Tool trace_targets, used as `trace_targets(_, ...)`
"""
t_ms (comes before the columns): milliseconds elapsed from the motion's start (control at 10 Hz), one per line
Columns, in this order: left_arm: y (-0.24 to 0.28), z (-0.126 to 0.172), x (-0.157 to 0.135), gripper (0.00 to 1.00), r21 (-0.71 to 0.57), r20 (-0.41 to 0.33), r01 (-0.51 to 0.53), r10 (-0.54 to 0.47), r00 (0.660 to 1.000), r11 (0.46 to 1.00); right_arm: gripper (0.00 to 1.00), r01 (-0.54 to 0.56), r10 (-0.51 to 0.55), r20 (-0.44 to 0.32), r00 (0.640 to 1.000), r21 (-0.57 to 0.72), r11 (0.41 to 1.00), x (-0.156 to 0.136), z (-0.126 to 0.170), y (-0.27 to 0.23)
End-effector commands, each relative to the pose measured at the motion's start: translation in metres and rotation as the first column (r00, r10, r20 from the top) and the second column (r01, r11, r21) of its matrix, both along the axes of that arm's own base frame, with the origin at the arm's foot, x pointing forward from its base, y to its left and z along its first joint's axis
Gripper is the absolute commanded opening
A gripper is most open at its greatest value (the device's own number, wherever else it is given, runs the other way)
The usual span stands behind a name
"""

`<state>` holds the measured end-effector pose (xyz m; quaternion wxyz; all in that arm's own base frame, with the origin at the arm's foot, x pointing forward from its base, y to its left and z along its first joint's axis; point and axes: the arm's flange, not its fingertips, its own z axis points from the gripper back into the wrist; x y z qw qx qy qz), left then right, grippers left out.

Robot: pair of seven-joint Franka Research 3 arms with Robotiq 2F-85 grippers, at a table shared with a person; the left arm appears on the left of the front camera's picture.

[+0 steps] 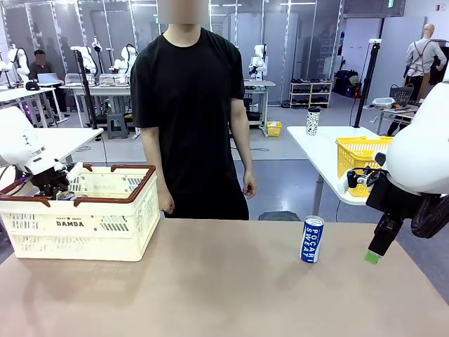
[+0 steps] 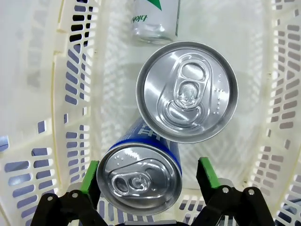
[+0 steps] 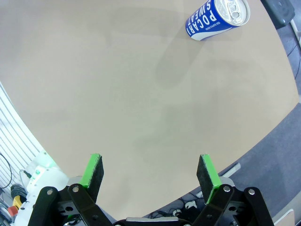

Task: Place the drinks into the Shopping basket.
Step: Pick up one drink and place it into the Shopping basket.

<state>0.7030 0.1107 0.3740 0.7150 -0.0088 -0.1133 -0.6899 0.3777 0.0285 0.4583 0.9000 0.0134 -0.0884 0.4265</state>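
The cream Shopping basket with a dark red rim stands at the table's left. My left gripper reaches down into it. In the left wrist view it is open around an upright blue drink can, whose right side stands clear of the green pad. A second can shows its silver top just beyond. A silver can with a green mark lies farther in. Another blue-and-white can stands on the table at the right. My right gripper hovers open to its right, holding nothing.
A person in a black shirt stands at the far edge, arms hanging. A yellow basket and a speckled cup sit on a white table behind. The tan tabletop is bare between the basket and the can.
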Motion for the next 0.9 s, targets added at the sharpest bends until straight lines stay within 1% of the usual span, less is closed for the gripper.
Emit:
trace_targets(0,0.003,0.011,0.000,1.00,0.013,0.005,0.014,-0.014,1.000,1.000,1.00,0.001,-0.001,-0.002,1.000,0.000,1.000,0.000,-0.001,-0.001)
trace_targets(300,0.008,0.024,-0.005,1.00,0.012,0.037,-0.002,0.002,0.999,1.000,1.00,0.001,-0.001,-0.002,1.000,0.000,1.000,0.000,-0.001,-0.001)
trace_targets(500,0.008,0.034,-0.011,1.00,-0.004,0.048,0.013,-0.012,0.999,1.000,1.00,0.001,-0.001,-0.002,1.000,0.000,1.000,0.000,-0.001,-0.001)
trace_targets(800,0.008,0.049,-0.014,1.00,0.008,0.084,0.011,-0.011,0.996,1.000,1.00,0.001,-0.001,-0.002,1.000,0.000,1.000,0.000,-0.001,-0.001)
